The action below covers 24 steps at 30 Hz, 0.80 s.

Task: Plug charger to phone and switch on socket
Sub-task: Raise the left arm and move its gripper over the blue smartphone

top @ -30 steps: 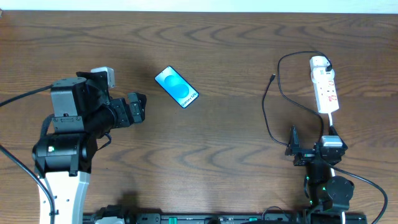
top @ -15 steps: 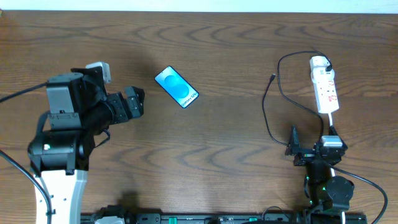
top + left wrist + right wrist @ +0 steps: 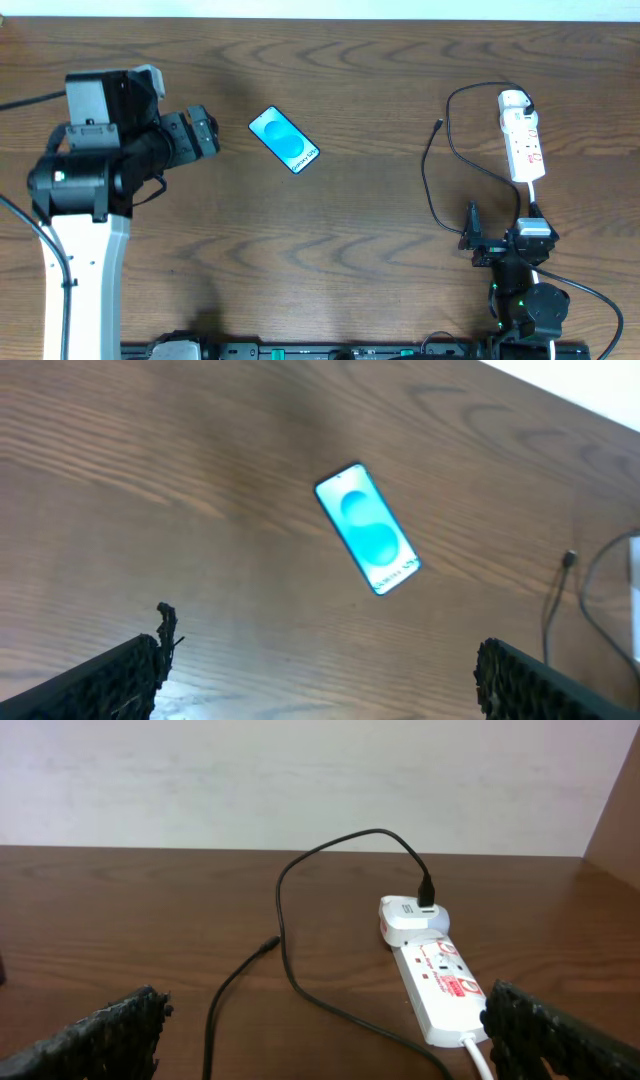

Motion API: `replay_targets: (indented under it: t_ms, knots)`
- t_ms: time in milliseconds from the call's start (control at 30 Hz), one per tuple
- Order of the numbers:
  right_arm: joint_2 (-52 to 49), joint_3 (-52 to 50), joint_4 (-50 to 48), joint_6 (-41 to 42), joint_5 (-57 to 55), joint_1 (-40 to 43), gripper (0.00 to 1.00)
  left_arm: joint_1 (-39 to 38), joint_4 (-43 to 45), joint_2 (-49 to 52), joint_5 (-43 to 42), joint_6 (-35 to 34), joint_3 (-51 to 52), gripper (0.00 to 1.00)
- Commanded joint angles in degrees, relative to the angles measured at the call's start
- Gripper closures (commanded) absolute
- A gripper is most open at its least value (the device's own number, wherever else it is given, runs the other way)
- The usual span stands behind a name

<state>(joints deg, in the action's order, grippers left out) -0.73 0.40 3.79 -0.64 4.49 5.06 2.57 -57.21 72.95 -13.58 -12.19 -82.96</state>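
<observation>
The phone [image 3: 284,140] lies flat and slanted on the wooden table, its blue screen up, and it also shows in the left wrist view [image 3: 367,528]. My left gripper [image 3: 201,137] hovers open just left of it, nothing between the fingers [image 3: 130,678]. The charger [image 3: 431,185] is a thin black cable looping from the white adapter on the socket [image 3: 522,140] down across the table, its plug tip [image 3: 440,124] lying free. My right gripper [image 3: 320,1025] stands open near the front edge, facing the charger [image 3: 283,915] and the socket [image 3: 440,982].
A white cord [image 3: 478,1055] runs from the near end of the socket toward my right arm. The table's far edge meets a pale wall [image 3: 300,780]. Bare wood lies between the phone and the charger's tip.
My left arm has swung back and to the left, carrying its open gripper up level with the phone. The right arm, phone, charger and socket have not moved.
</observation>
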Motion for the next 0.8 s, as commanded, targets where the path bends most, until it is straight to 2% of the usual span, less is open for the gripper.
replay_targets:
  t_ms: [0,167,400,767]
  knots:
    - [0.2,-0.1,0.2,-0.3,0.2,-0.3,0.01,-0.6,-0.4,1.6,3.3,-0.6,-2.8,0.01]
    - [0.2,-0.1,0.2,-0.3,0.2,-0.3,0.01,-4.8,-0.4,3.4,11.0,-7.0,-5.7,0.0]
    - [0.2,-0.1,0.2,-0.3,0.2,-0.3,0.01,-14.6,-0.4,9.8,22.5,-17.1,-12.1,0.0]
    - [0.2,-0.1,0.2,-0.3,0.2,-0.3,0.01,-18.7,1.3,26.6,22.9,-34.6,-18.4,0.01]
